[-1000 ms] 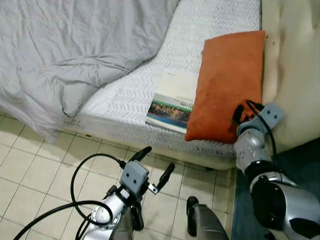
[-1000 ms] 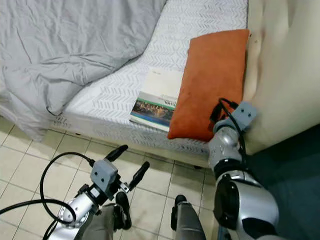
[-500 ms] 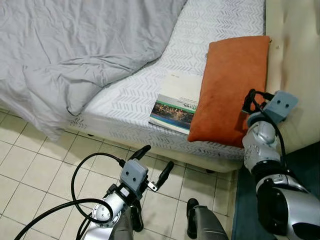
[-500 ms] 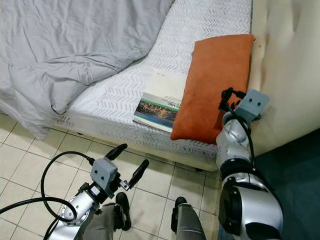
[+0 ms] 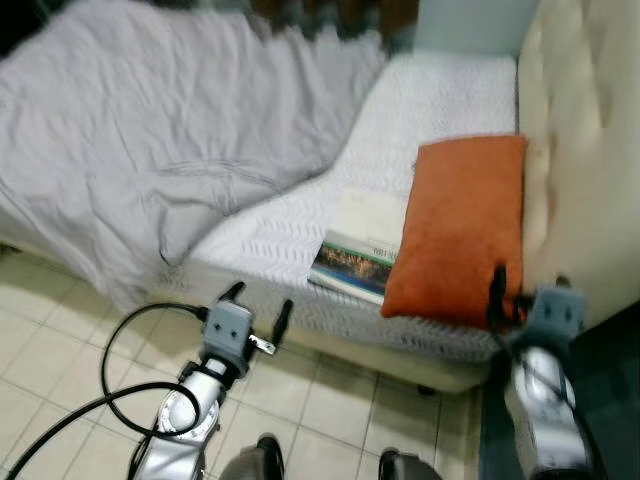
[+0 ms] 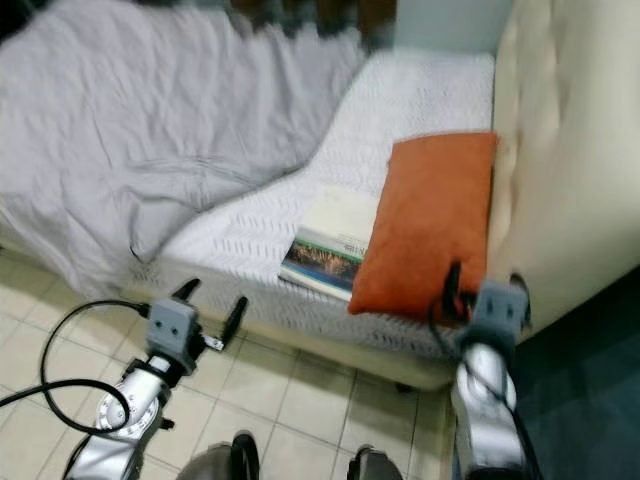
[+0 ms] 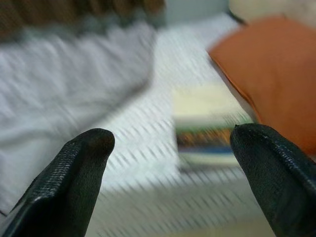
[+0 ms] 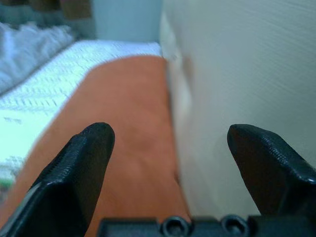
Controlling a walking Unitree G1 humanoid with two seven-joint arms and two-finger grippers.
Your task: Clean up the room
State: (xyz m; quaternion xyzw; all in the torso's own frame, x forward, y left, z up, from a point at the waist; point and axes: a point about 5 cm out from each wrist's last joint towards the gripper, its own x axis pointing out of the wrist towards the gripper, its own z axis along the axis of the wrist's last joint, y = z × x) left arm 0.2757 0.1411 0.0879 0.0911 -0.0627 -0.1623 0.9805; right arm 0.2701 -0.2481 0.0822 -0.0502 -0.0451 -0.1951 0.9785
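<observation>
Little tidied so far, by the look of it. Right gripper [image 8: 168, 163] spread wide, empty, orange pillow [image 5: 455, 225] just ahead — book [image 5: 360, 245] beside it on the mattress. Left gripper [image 7: 173, 148] parted too, facing the book; blanket [image 5: 150, 150] rumpled beyond — all left to do.

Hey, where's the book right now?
In the left eye view the book lies on the mattress near its front edge, its right side tucked under the orange pillow, with the grey blanket to its left.
</observation>
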